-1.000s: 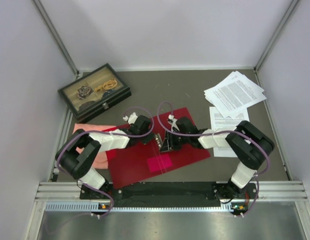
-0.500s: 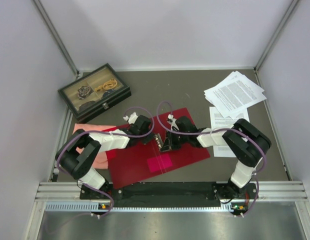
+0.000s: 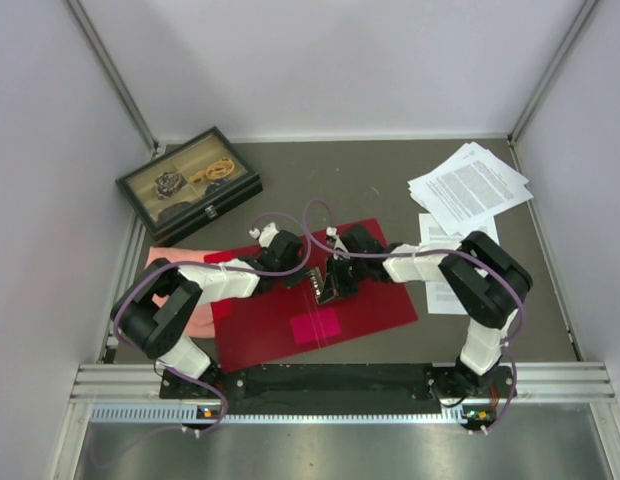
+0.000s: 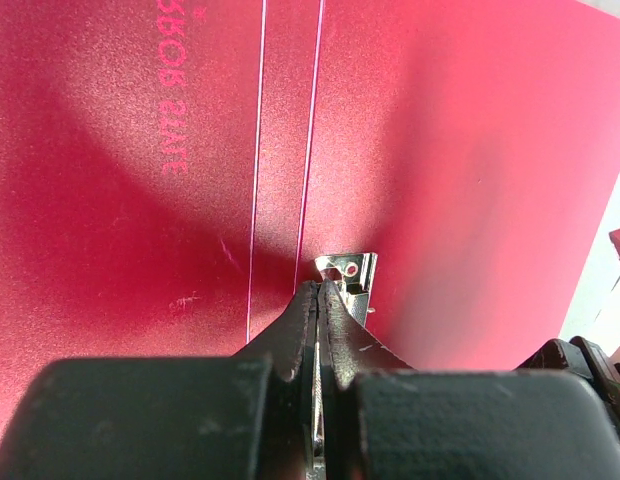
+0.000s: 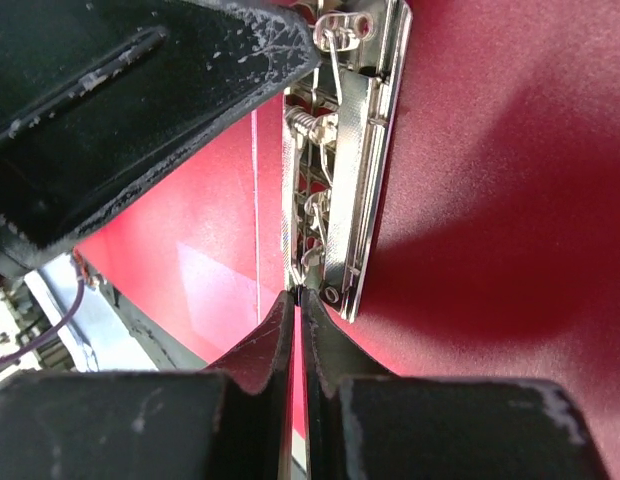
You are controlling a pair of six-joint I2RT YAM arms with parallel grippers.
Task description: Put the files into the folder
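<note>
The files lay as a fanned stack of printed sheets at the far right of the table, well apart from the folder. One more sheet sat just nearer, partly under the right arm. None was in the folder yet.

The red folder lay open and flat at the centre, with its metal clip along the spine and a pink sticker nearer the bases. Both arms met over that clip. The left gripper had its fingers pressed together, tips at one end of the clip. The right gripper was likewise pinched closed, tips touching the other end. Whether either nipped a thin part of the clip could not be told.

The step looked like working the clip open. It would go best with one tip pinning the base plate while the other levered slowly, so the folder did not slide or buckle.

A salmon cloth lay at the folder's left edge, and a glass-lidded black case sat far left.
</note>
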